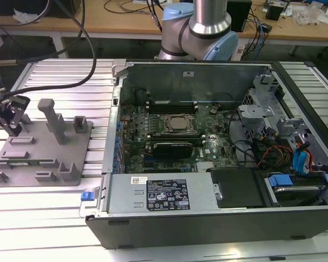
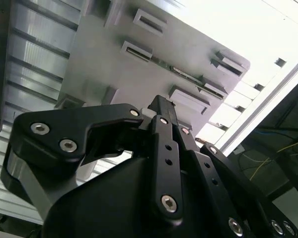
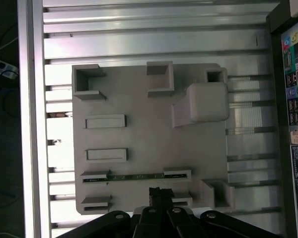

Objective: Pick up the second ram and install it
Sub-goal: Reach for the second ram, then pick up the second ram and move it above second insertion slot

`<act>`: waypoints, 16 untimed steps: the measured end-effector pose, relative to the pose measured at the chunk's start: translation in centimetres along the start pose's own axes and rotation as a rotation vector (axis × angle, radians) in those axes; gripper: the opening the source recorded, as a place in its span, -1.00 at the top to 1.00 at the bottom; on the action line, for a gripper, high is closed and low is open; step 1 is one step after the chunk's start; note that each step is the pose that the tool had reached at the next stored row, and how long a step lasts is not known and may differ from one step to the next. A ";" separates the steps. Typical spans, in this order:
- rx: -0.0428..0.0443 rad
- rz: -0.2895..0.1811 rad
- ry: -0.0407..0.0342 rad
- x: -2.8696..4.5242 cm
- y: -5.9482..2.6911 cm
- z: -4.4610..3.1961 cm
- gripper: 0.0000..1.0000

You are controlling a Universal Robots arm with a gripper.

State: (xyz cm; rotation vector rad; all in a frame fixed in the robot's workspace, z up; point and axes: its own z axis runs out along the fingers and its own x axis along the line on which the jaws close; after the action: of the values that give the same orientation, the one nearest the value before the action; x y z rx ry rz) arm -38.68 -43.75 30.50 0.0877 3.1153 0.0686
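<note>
- Starting at the exterior view's left, we find one tool hanging over the left part of a grey fixture plate; it is closed, and it carries nothing that we can see.
- The plate lies on a ribbed metal surface and bears one tall block.
- One second ram, a narrow green strip, stands on edge on the plate, spanning two low holders near the plate's front edge.
- In the first wrist view the second ram runs between those two holders, and the tool sits near its middle, apart from it; two long slotted holders lie further along the plate.
- In the second wrist view we see the strip beyond the tool.
- Right of the plate stands one open computer case, with one processor and one black card just in front of it.
- One robot arm rises behind the case.
</note>
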 end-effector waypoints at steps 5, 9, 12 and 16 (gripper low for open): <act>0.0000 0.000 0.0001 0.01 0.00 0.06 0.84; 0.0000 0.000 0.0000 0.01 -0.01 0.07 0.84; 0.0000 0.000 0.0000 0.01 -0.01 0.08 0.84; -0.0006 -0.037 0.0017 0.02 0.00 0.09 0.84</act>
State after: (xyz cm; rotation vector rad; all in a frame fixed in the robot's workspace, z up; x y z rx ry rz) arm -38.69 -43.75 30.41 0.0303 3.1173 0.0690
